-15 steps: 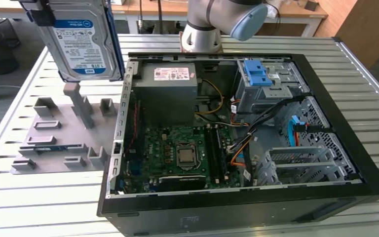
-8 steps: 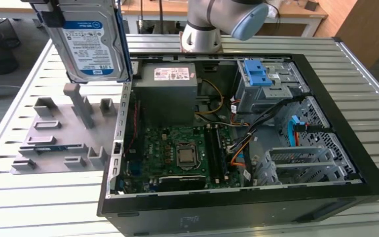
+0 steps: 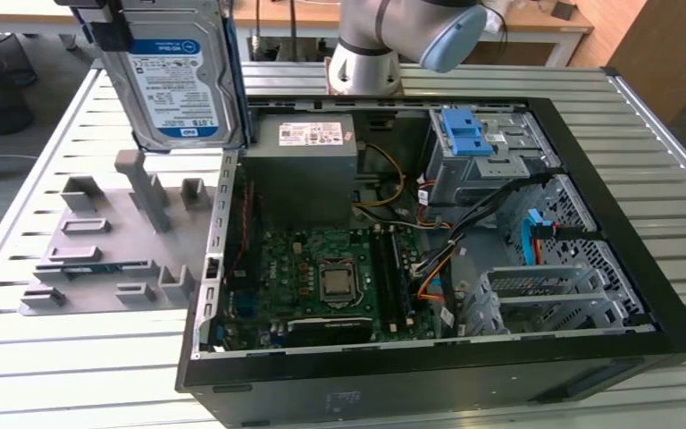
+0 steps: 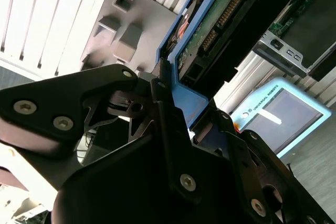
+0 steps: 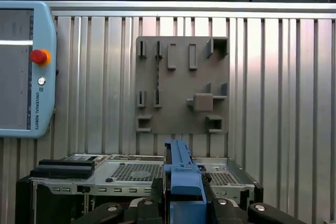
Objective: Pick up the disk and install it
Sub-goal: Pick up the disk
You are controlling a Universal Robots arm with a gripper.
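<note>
Aloft, one disk [image 3: 179,80] in the grip of one pincer [image 4: 164,88].

We see black metal computer case [image 3: 439,380] with side off: free entry from above. Blockers inside:
- grey power-supply box [image 3: 307,165] toward arm base
- grey metal cage with blue plastic latch [image 3: 474,143] beside it
- black and orange cable bundle [image 3: 492,210] across middle
- green motherboard [image 3: 331,268] on floor

Outside case, grey plastic fixture plate with upright pegs [image 3: 117,250] takes up slatted metal table [image 3: 677,152] on exterior view's left. Gripper [image 5: 184,190] clamps silver rectangular metal disk [image 3: 176,76], which hangs well above pegs. We note bare table strip on exterior view's right.
</note>
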